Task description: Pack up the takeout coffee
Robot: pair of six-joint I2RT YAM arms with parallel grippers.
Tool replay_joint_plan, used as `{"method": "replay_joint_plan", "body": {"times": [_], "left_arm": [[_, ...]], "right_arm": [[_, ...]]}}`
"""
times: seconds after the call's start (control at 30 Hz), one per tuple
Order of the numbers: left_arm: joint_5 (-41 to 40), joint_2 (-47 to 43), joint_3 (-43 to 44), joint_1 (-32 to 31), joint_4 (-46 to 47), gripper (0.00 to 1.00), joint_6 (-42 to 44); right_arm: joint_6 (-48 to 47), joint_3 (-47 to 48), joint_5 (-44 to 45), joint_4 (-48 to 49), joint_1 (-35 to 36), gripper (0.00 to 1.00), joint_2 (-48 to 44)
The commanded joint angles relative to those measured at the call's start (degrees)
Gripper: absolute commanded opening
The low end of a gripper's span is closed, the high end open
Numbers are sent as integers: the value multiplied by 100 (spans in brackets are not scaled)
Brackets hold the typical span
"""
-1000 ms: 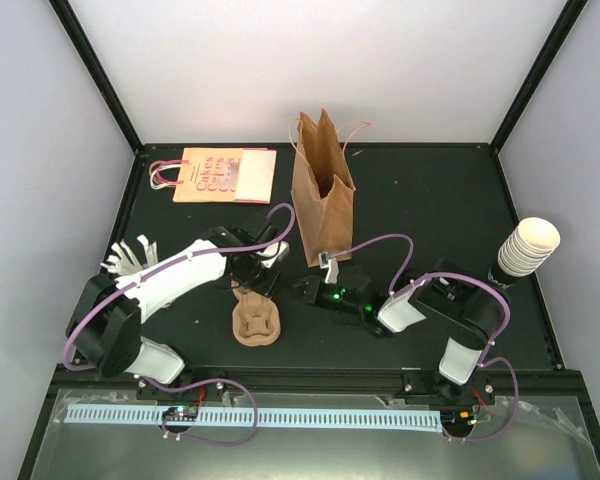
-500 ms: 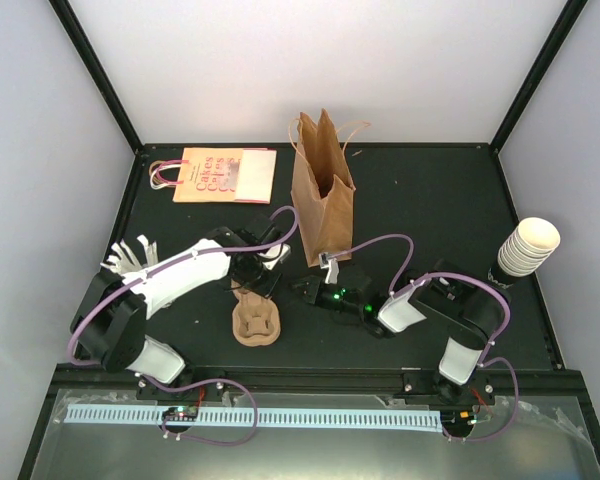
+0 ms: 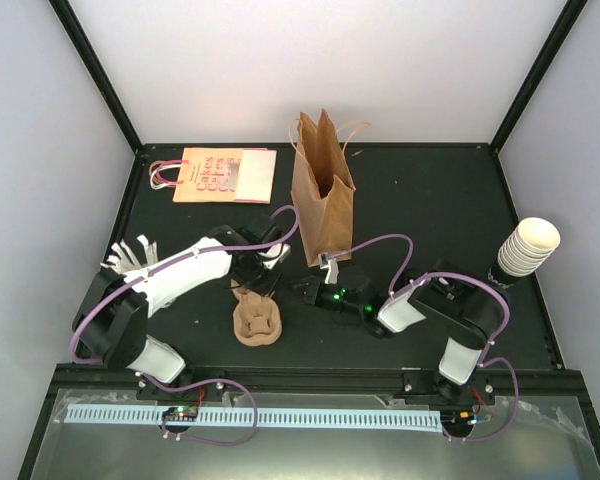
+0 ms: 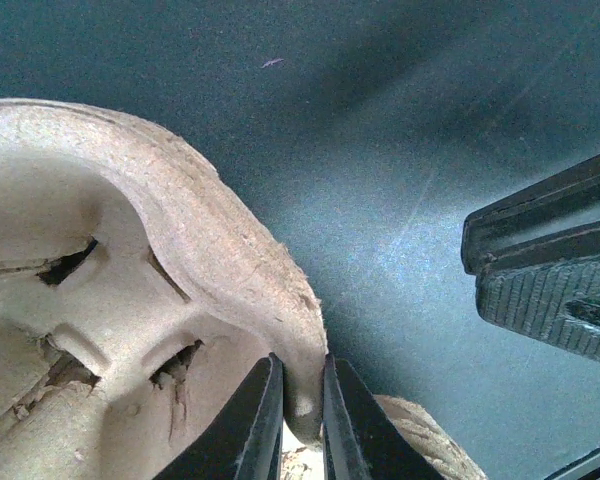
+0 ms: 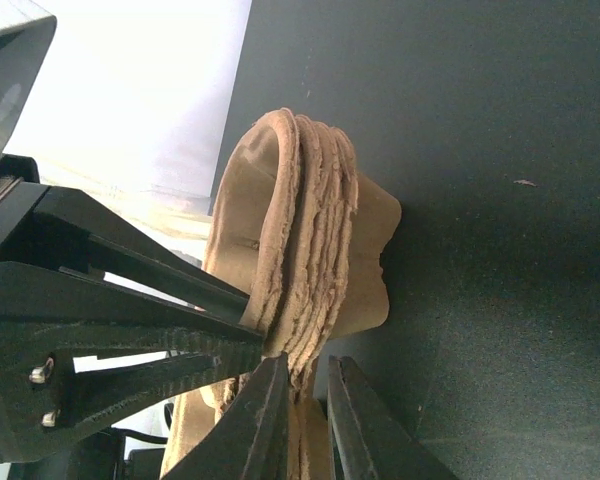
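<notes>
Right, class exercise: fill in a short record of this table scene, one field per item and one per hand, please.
left hand: pinching the rim of the pulp trays
right hand: beside the trays, fingers nearly together, grip unclear
brown paper bag: upright, open at the top, behind both hands
printed flat bag: lying flat, far left
cup stack: nested, lidless, far right

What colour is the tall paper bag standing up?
Brown. The bag shows best from the top camera.
</notes>
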Motion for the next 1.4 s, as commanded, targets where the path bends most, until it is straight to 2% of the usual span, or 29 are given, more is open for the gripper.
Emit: {"method": "replay_joint_plan", "body": {"times": [0.0, 0.63, 0.87, 1.07, 1.37], "left_arm": [[-50, -248, 264, -65, -200, 13, 4], [-40, -486, 238, -57, -288, 13, -9], [-32, -538, 266, -60, -341, 13, -7], [3, -538, 260, -65, -313, 12, -11], [82, -603, 178, -65, -247, 9, 15]], "right_arm": [[-46, 79, -31, 290, -33, 16, 116], [-28, 449, -578, 426, -33, 17, 453], [-2, 638, -752, 451, 9, 22, 622], [12, 722, -867, 516, 27, 22, 715], [158, 654, -612, 576, 13, 22, 694]]}}
